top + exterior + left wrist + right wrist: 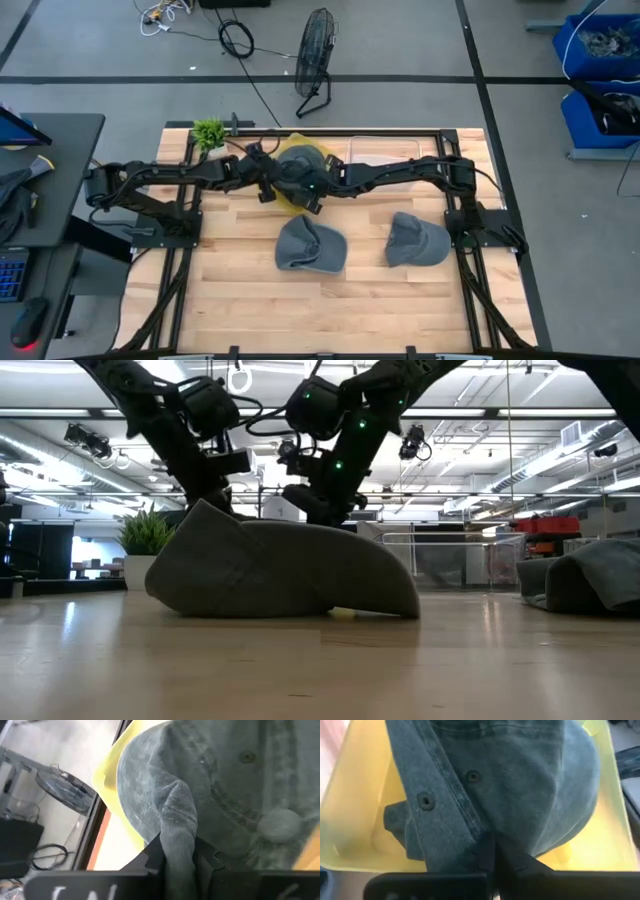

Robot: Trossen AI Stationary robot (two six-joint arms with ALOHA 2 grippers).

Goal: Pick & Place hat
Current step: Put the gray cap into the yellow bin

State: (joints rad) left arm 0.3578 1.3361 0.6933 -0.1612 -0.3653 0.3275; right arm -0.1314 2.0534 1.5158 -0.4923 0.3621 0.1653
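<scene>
— Pinching a fold of the grey hat is our left end effector, correct?
— Yes; our right end effector is clamped on its fabric too. We see the hat lying in the yellow tray at the desk's back edge.

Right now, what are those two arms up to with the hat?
Left gripper and right gripper both pinch the grey hat over the yellow bin. Two more hats wait. Nothing blocking.
</scene>
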